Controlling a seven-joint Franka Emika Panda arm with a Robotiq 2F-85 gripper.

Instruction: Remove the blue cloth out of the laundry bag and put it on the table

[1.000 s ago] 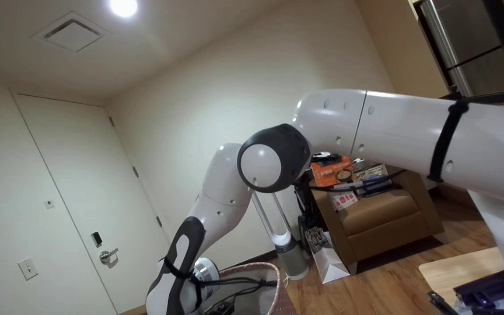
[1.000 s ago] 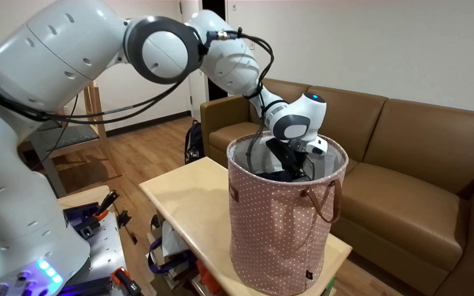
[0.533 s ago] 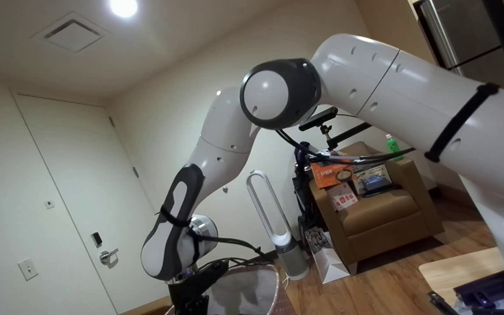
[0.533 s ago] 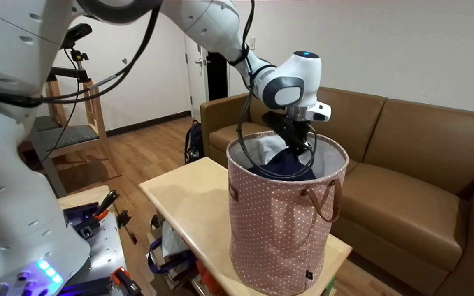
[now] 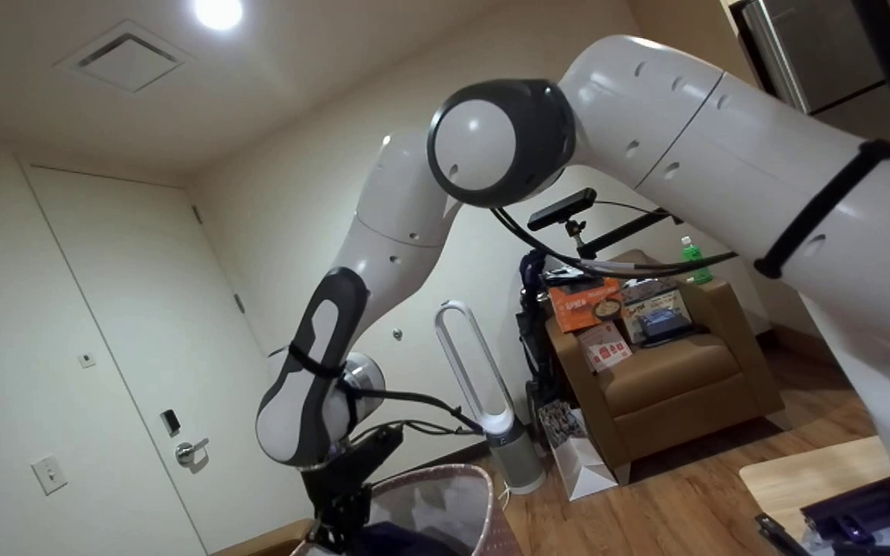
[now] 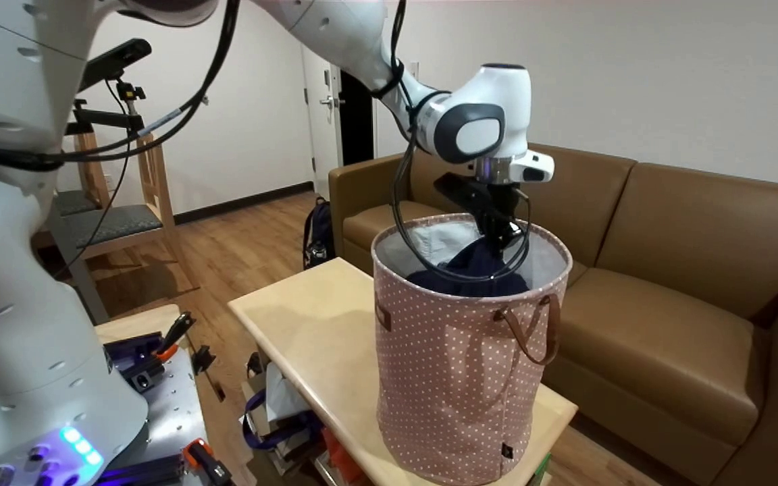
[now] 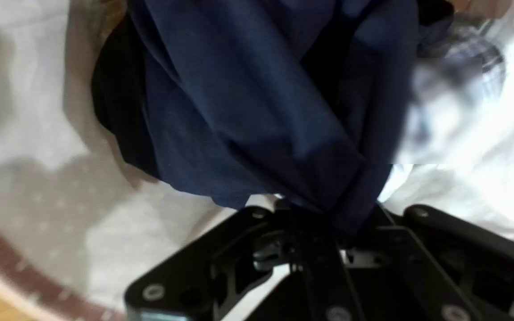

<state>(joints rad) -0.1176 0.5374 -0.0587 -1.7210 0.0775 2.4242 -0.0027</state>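
Blue cloth (image 7: 248, 107) sits bunched inside the laundry bag (image 6: 456, 385), its top fold clenched from above in the jaws of your gripper (image 7: 328, 218), probably so you can lift it straight out before reaching the table (image 6: 315, 317).

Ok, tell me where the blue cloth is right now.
In an exterior view, the blue cloth is right of centre, inside the mouth of the dotted laundry bag. The wrist view shows its gathered folds pinched in the gripper.

bag (image 6: 456, 378) — in both exterior views | wrist view — close, into it
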